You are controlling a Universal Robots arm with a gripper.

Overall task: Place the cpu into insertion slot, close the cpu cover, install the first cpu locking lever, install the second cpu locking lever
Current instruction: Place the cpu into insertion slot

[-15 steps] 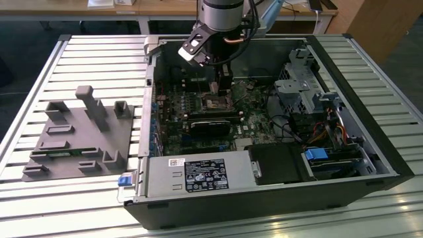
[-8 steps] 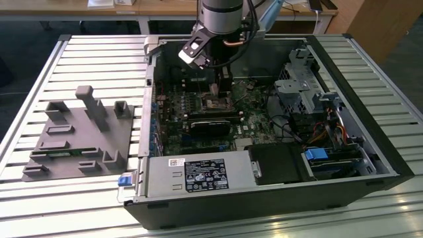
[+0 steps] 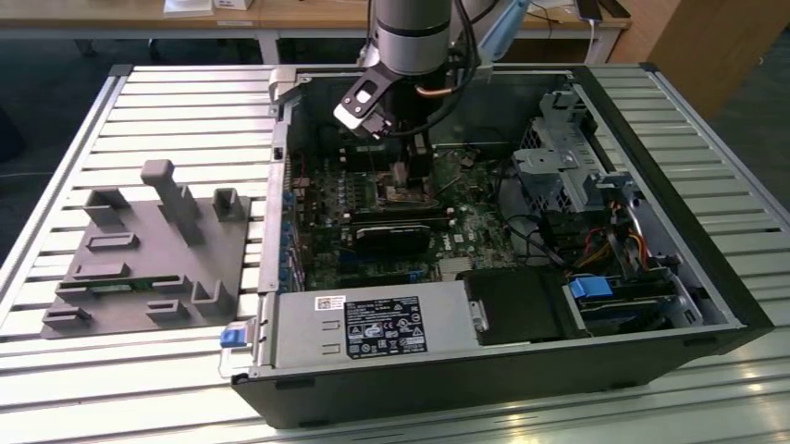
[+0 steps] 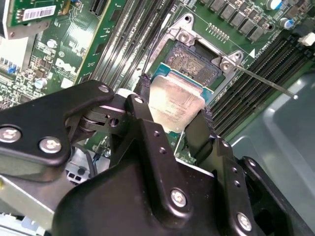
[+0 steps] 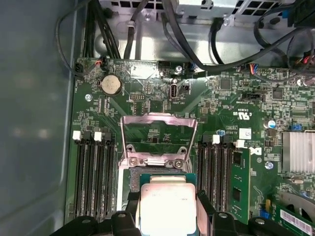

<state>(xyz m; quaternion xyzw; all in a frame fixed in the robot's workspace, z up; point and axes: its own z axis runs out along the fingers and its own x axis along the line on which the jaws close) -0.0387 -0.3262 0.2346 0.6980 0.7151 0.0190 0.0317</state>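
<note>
Between the two black fingers [image 4: 147,123] of the gripper [image 4: 173,105] sits the cpu [image 4: 179,96], pinched at opposite edges with its dull silver top facing up. It hangs over the near part of the insertion slot [image 4: 192,64], whose dark grid of contacts lies bare just beyond the fingertips. Whether chip and socket touch, I cannot tell. Further out from the hand the cpu cover [image 5: 157,117] stands swung open on its hinge, with green board showing through its square cut-out. A thin metal locking lever [image 4: 266,81] juts away to one side of the socket. Black memory slots [image 5: 93,177] run along both sides of the gripper, and a coin cell battery [image 5: 110,84] lies past the cover. The arm [image 3: 413,32] reaches down into the open computer case [image 3: 691,287].
</note>
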